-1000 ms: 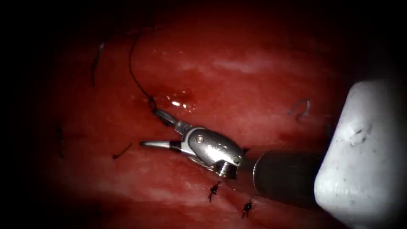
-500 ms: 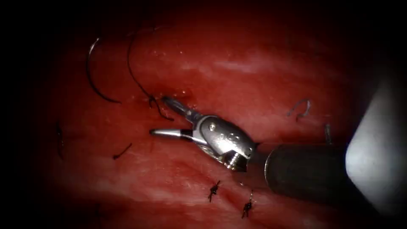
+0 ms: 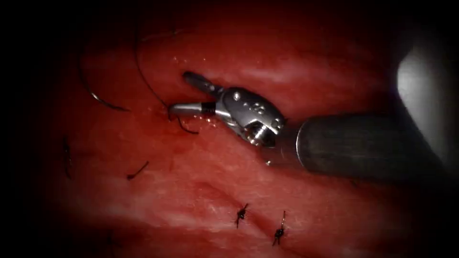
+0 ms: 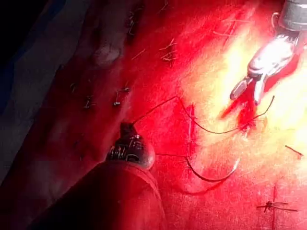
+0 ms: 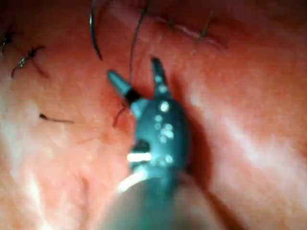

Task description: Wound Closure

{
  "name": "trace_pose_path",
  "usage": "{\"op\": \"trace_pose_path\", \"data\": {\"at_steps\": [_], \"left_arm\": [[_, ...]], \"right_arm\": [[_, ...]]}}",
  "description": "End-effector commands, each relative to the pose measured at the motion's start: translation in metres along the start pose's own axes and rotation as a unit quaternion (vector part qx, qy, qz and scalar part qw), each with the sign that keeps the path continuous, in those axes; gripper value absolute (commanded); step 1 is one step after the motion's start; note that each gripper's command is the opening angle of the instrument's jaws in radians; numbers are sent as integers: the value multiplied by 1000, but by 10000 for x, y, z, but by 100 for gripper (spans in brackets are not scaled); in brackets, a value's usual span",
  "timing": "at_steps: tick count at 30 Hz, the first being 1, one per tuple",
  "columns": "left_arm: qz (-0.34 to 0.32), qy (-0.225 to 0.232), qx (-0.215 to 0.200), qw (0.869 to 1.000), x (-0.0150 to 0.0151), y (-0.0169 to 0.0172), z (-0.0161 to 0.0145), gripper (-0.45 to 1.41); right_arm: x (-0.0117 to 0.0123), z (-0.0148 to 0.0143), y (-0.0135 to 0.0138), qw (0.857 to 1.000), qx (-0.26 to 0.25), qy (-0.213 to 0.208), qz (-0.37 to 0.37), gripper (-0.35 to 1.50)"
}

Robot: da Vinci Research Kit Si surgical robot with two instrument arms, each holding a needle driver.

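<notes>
My right tool (image 3: 180, 93) comes in from the right, its jaws open and holding nothing. Its lower jaw tip lies by the spot where the dark thread (image 3: 146, 81) enters the tissue (image 3: 296, 67). A short thread tail curls below that spot. The curved needle (image 3: 103, 101) hangs by its thread above the tissue to the left of the thread, held by neither tool. In the left wrist view my left tool (image 4: 127, 128) is shut on the thread (image 4: 201, 125), which runs from its tip toward the right tool (image 4: 248, 93), and the needle (image 4: 211, 178) hangs from its thread. In the right wrist view the thread (image 5: 134, 52) passes the open right tool (image 5: 135, 71).
Two tied knots (image 3: 241, 212) (image 3: 278, 233) sit along the closed cut at the lower middle. Cut thread ends (image 3: 138, 169) (image 3: 67, 157) lie on the tissue at the left. The right tool's dark shaft (image 3: 358, 143) crosses the right side.
The right tool has moved up and slightly left, jaws still open. The thread and needle have shifted left, with less of the needle's curve showing.
</notes>
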Motion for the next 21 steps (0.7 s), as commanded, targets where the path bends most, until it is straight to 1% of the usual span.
{"op": "trace_pose_path", "data": {"at_steps": [1,9,17,20,21], "left_arm": [[-2,3,3,1000,4,-3,5,-45],[-14,33,14,999,36,-20,-18,-45],[-24,47,15,999,65,-16,-26,-45],[-24,51,15,998,75,-17,-30,-45],[-24,51,15,998,75,-17,-30,-45]], "right_arm": [[-8,14,3,1000,5,-1,6,111],[-18,25,14,1000,10,-11,10,118],[-29,49,7,999,30,-26,4,121],[-32,61,5,999,38,-26,0,128],[-32,61,5,999,38,-26,0,128]]}}
